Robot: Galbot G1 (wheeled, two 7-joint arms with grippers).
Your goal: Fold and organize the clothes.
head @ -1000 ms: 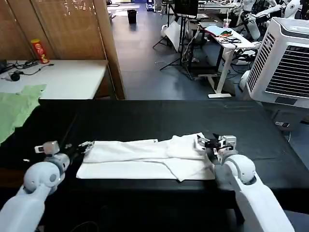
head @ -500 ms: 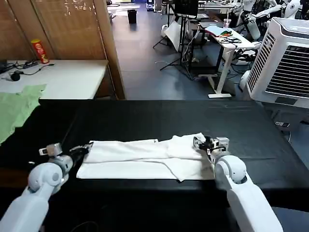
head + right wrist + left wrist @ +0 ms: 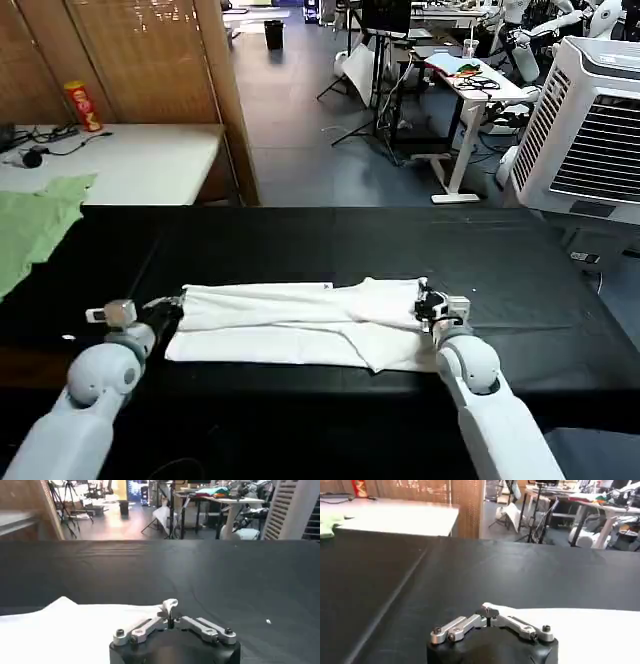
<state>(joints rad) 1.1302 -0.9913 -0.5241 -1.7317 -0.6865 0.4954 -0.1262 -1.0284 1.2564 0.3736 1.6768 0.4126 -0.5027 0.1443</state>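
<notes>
T-shirt (image 3: 300,322): plain white, no print visible on the upturned side. Table (image 3: 300,240): black cloth cover. Garment (image 3: 35,225) on the far left: pale green. Side desk (image 3: 140,160): white top. Canister (image 3: 82,105) on it: yellow with red. Robot arms: white shells; left gripper (image 3: 489,615) and right gripper (image 3: 170,611) fingers silver metal on black bases.

Dragging the white T-shirt (image 3: 300,322) a little farther back across the black table (image 3: 330,240), away from the near edge, with its long folded band now lying straighter. Pulling inward at both ends: left gripper (image 3: 172,305) sliding toward the middle and back while pinching the shirt's left edge, right gripper (image 3: 424,303) also moving in from the right and staying clamped on the right edge. Drawing both white forearms closer together, the right one now sitting nearer the table's centre.
</notes>
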